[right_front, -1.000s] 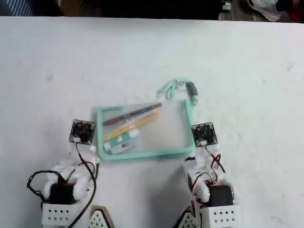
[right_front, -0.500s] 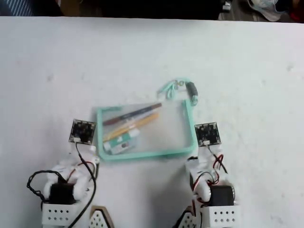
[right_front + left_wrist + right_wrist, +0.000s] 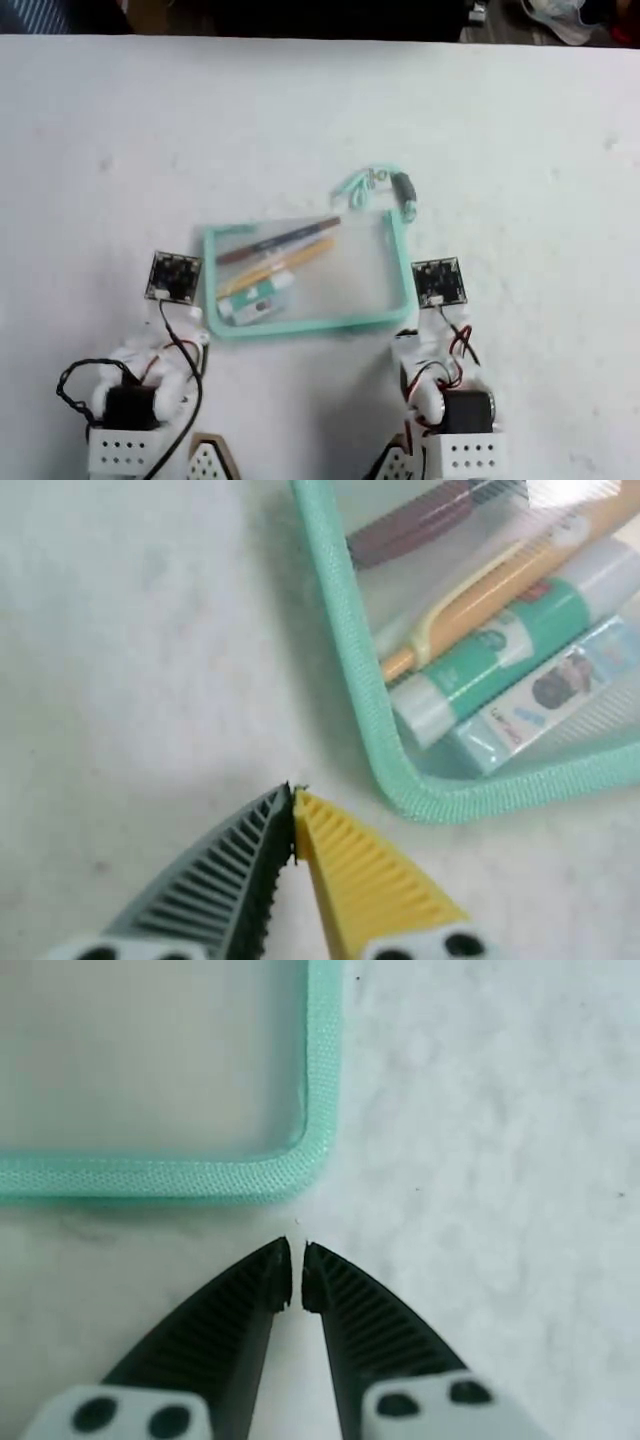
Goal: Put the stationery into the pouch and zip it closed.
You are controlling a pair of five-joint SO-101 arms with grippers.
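A clear pouch (image 3: 330,275) with a teal zip border lies flat mid-table, pens, a glue stick and an eraser (image 3: 265,278) inside it. Its zip pull with a teal cord (image 3: 385,183) sits at the far right corner. My left gripper (image 3: 293,810) is shut with nothing in it, just off the pouch's near left corner (image 3: 400,790); the stationery (image 3: 500,620) shows through the plastic. My right gripper (image 3: 297,1262) is shut with nothing in it, just clear of the near right corner (image 3: 300,1165). Both arms (image 3: 150,385) (image 3: 440,390) sit at the near table edge.
The white table (image 3: 120,130) stretches bare around the pouch. Small square boards (image 3: 175,275) (image 3: 437,282) on the arms flank the pouch left and right. Dark clutter lines the table's far edge (image 3: 560,20).
The right arm has drawn back a little toward the near edge and slightly right, away from the pouch's corner. The left arm and pouch stay put.
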